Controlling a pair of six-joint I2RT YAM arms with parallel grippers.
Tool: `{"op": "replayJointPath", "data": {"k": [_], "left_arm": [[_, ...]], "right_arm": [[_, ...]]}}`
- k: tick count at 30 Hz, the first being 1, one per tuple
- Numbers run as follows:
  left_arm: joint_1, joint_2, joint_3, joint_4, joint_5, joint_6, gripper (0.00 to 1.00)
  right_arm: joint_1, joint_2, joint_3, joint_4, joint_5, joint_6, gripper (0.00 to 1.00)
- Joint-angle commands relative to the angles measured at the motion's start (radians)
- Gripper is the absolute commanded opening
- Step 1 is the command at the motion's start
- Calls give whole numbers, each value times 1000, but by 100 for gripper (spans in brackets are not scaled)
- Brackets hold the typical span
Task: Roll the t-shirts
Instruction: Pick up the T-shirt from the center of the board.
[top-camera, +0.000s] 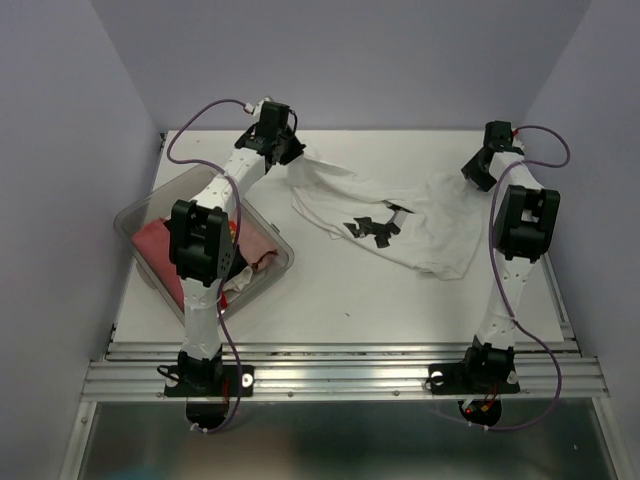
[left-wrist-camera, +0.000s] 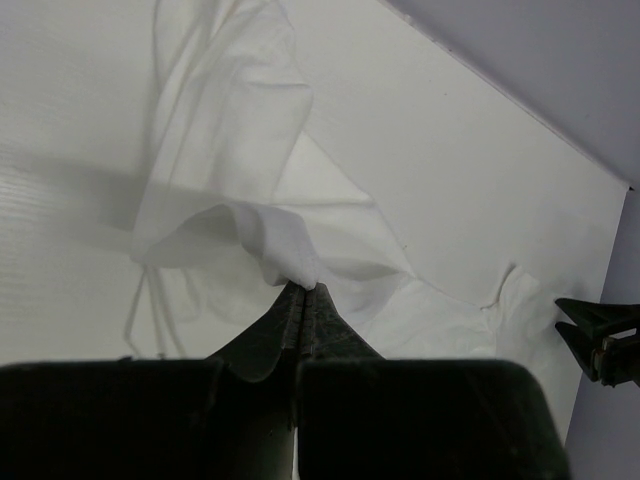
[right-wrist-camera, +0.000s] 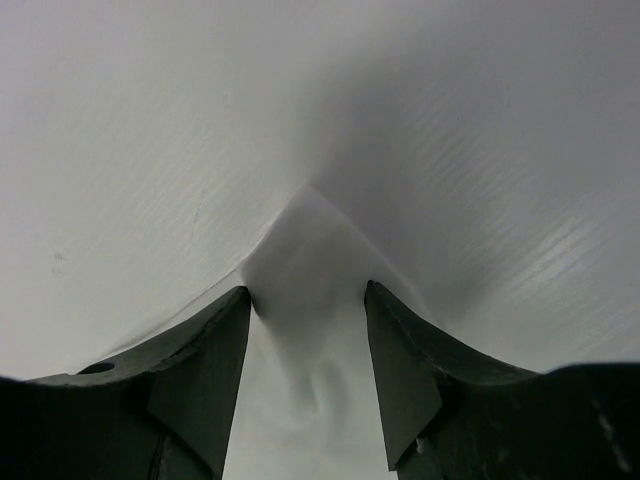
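Dark fingers of our left gripper (left-wrist-camera: 303, 287) are pressing flat together in the lower middle of the left wrist view, and we are pinching a fold of the white t-shirt (left-wrist-camera: 230, 150) between their tips, holding that edge raised above the white table (top-camera: 350, 310). Seen from above, we are gripping this corner at the upper left of the frame. The shirt is stretching from there toward the right across the far half of the table, crumpled, with a dark marking (top-camera: 372, 228) showing near its middle. Our right gripper (right-wrist-camera: 306, 290) is partly open at the shirt's other end, in the upper right of the overhead frame. Its two fingers are closing, and a soft peak of white cloth is rising between them unsqueezed. At the left of the overhead frame a clear plastic tub (top-camera: 130, 212) is sitting on the table, partly hidden by our left arm, and it is holding a salmon-pink t-shirt (top-camera: 152, 245) with other cloth beside it.
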Motion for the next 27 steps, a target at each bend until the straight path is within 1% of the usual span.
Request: {"op": "replayJointPath", "data": {"k": [1,3,5,7,8,13,14,16,17,19,20,23,24,27], "left_arm": [[7,-13,63,20,10,25,0],[7,-9,64,20,10,27,0],[7,-6,69,18,10,28,0],[8,-4,70,17,10,33,0],[8,-3,75,14,10,38,0],[13,-1,118,-14,10,84,0],[16,-4,148,-26,41,99,0],[21,-9,200,-49,55,146,0],[22,-15,215,-54,61,162,0],[34,-47,236,-56,76,192,0],[47,-83,235,-54,86,197,0],[67,-153,227,-39,116,226,0],[71,-204,222,-34,106,238,0],[79,-312,209,-22,92,275,0]], "right_arm": [[0,53,49,2,-4,7,55],[0,84,72,-3,3,3,53],[0,101,84,-19,22,1,38],[0,89,72,-27,42,15,17],[0,73,61,-24,61,19,1],[0,-92,5,-7,117,29,1],[0,-165,-12,-1,127,26,1],[0,-247,-31,3,129,16,1],[0,-334,-44,20,128,12,1],[0,-422,-87,31,108,-2,1],[0,-512,-115,37,91,-2,1],[0,-656,-170,72,59,-16,1],[0,-748,-198,80,39,-23,1],[0,-870,-204,80,-4,-43,1]]}}
